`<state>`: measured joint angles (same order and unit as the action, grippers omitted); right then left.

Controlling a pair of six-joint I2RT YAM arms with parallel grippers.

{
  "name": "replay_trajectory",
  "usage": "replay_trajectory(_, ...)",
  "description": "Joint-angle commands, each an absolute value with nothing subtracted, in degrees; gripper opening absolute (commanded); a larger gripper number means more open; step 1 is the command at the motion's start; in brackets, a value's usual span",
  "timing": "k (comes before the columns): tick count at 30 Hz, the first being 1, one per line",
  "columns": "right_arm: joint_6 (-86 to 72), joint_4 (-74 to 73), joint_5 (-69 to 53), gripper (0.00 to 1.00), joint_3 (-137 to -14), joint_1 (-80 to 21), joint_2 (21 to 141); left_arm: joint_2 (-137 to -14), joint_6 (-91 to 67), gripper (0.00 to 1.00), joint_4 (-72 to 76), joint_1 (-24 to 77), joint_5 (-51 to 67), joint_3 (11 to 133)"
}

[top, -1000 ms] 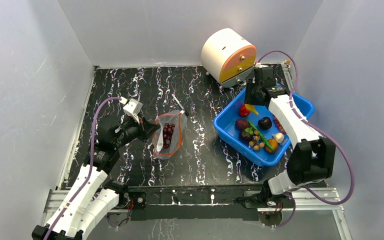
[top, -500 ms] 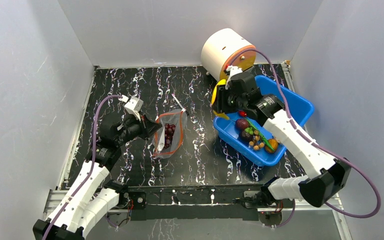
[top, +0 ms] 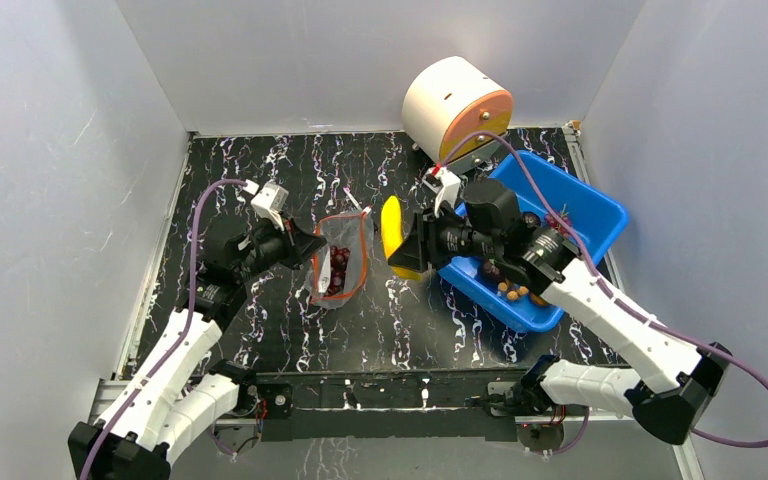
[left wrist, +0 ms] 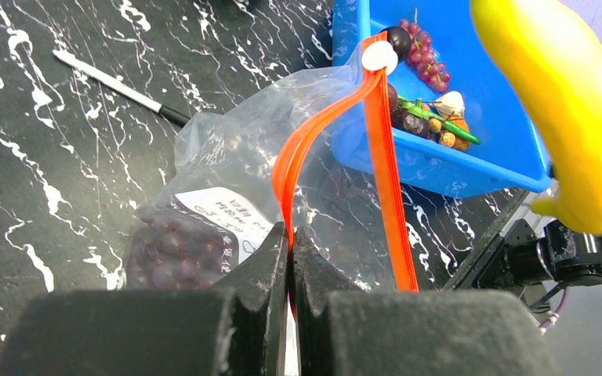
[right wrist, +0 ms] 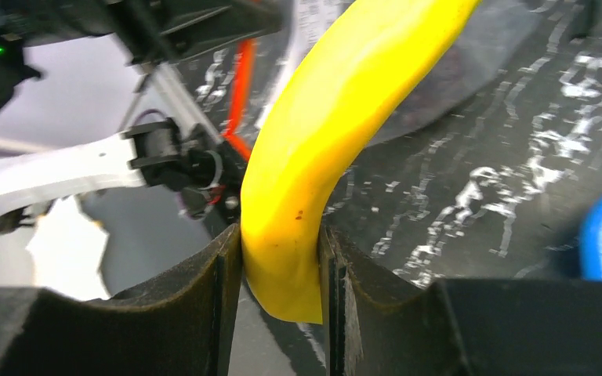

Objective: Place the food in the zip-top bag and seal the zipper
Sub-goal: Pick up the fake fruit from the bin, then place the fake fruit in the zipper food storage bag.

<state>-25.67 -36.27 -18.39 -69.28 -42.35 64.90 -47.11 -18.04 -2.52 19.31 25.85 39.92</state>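
Observation:
The clear zip-top bag lies mid-table with dark purple grapes inside and its red-orange zipper gaping open. My left gripper is shut on the near lip of the zipper strip and holds the bag's mouth up; the grip shows in the left wrist view. My right gripper is shut on a yellow banana and holds it above the table just right of the bag. The banana also shows in the right wrist view and the left wrist view.
A blue bin with several more toy foods stands at the right. A white and orange cylinder stands at the back. A thin white pen with a black end lies behind the bag.
My right gripper has lifted the banana out of the blue bin and carried it left to beside the bag. My left gripper has kept its hold and kept the bag's lip at about the same height.

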Motion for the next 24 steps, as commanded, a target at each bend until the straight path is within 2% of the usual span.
replay_trajectory(1,-32.0,-20.0,-31.9,0.22,-64.7,-43.8,57.7,-44.9,-16.3,0.0,4.2,19.6,24.8,38.5)
replay_trajectory(4,-37.9,-14.6,-34.5,0.23,-59.8,-44.5,54.7,-44.1,-16.5,0.0,6.4,19.6,24.8,37.0)
replay_trajectory(9,-42.1,-14.7,-35.9,0.23,-57.1,-46.0,55.4,-44.8,-17.8,0.0,10.2,19.7,27.5,36.3)
replay_trajectory(18,-43.4,-16.2,-34.2,0.26,-59.9,-52.6,61.6,-46.1,-17.7,0.0,15.1,19.6,33.2,34.8)
replay_trajectory(24,-47.4,-17.9,-31.6,0.27,-62.4,-53.3,66.7,-44.0,-17.0,0.0,16.2,19.6,35.7,32.9)
